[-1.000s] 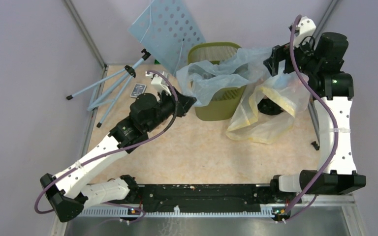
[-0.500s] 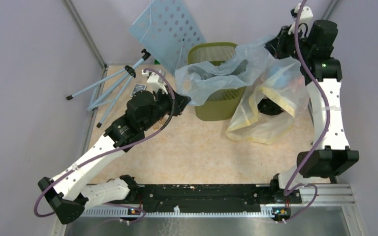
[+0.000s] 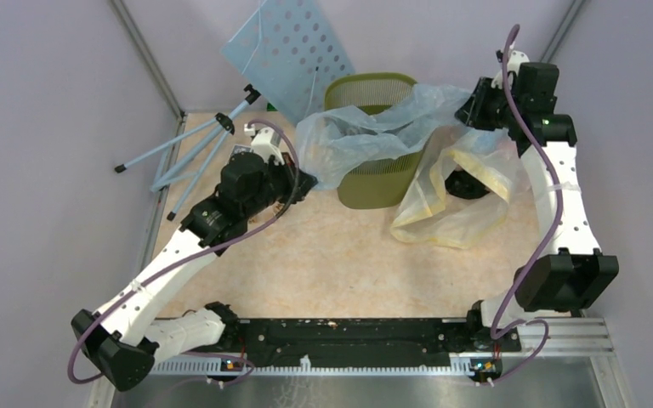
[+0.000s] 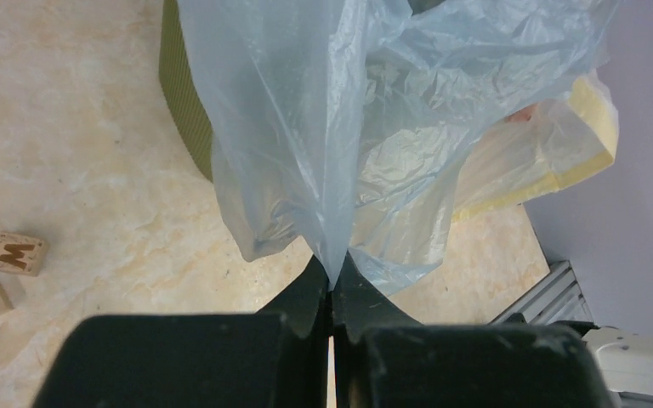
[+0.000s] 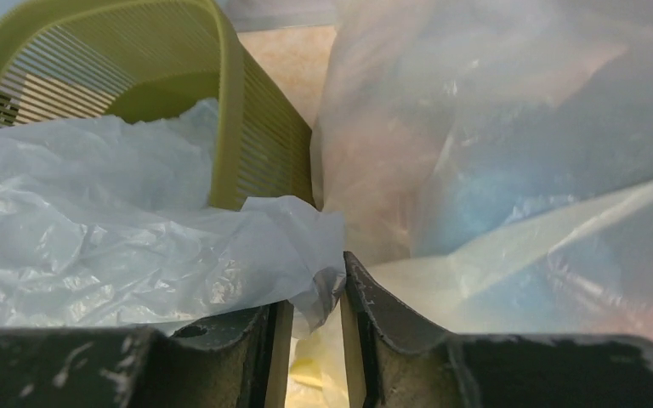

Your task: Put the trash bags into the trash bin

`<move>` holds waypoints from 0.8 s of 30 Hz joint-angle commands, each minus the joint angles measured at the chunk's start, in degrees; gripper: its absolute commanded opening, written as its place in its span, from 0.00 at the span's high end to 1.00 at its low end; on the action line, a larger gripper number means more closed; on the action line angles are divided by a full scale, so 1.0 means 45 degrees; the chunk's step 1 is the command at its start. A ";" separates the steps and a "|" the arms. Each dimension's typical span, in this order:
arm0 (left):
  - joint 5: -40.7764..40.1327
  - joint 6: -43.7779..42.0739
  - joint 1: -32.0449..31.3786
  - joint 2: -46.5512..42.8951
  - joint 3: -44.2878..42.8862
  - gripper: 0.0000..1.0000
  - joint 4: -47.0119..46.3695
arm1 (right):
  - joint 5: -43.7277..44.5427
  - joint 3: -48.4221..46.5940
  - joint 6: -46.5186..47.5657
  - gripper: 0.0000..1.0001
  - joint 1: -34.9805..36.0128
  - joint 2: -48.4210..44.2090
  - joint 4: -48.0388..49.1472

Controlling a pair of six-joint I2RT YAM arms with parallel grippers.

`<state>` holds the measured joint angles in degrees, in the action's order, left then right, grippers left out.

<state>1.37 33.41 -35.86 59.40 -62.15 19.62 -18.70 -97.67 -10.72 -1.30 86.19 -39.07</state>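
Observation:
The pale blue-grey trash bag (image 3: 366, 132) lies stretched over the rim of the olive-green trash bin (image 3: 383, 180), part of it sagging inside. My left gripper (image 3: 304, 180) is left of the bin, shut on the bag's left edge; in the left wrist view the film (image 4: 332, 127) rises from the pinched jaws (image 4: 332, 276) in front of the bin wall (image 4: 185, 102). My right gripper (image 3: 474, 100) hovers right of the bin, at the bag's right end. In the right wrist view its jaws (image 5: 310, 289) stand slightly apart, with a loose bag (image 5: 119, 246) corner drooping into the gap beside the bin (image 5: 247, 110).
A bigger clear-yellowish bag (image 3: 455, 195) with coloured contents sits right of the bin, under the right arm. A light-blue perforated panel (image 3: 289, 51) leans behind the bin. Blue rods (image 3: 195, 149) lie at the back left. Two wooden blocks (image 4: 17, 253) lie on the table.
The left gripper has pulled the bag's edge leftward and slightly to the front, stretching it over the bin. The right arm moved lower, still right of the bin, and its jaws narrowed from wide open.

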 commanded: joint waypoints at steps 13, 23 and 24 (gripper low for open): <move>-0.1188 -0.0815 0.1544 0.2695 0.0218 1.00 -0.1444 | 0.1004 0.2979 -0.0665 0.79 -0.0028 -0.0345 0.1731; 0.0527 -0.1707 0.2137 0.3871 -0.0283 1.00 -0.5775 | -0.0221 0.0543 -0.0908 0.68 0.0329 0.1569 0.2603; 0.0826 -0.1788 0.2149 0.4208 -0.0609 1.00 -0.5864 | -0.0430 0.0253 -0.0861 0.67 0.0550 0.1849 0.2575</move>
<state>0.21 28.42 -26.24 75.29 -60.34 4.97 -17.41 -89.32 -14.63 -0.84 92.36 -32.05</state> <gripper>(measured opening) 0.005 0.314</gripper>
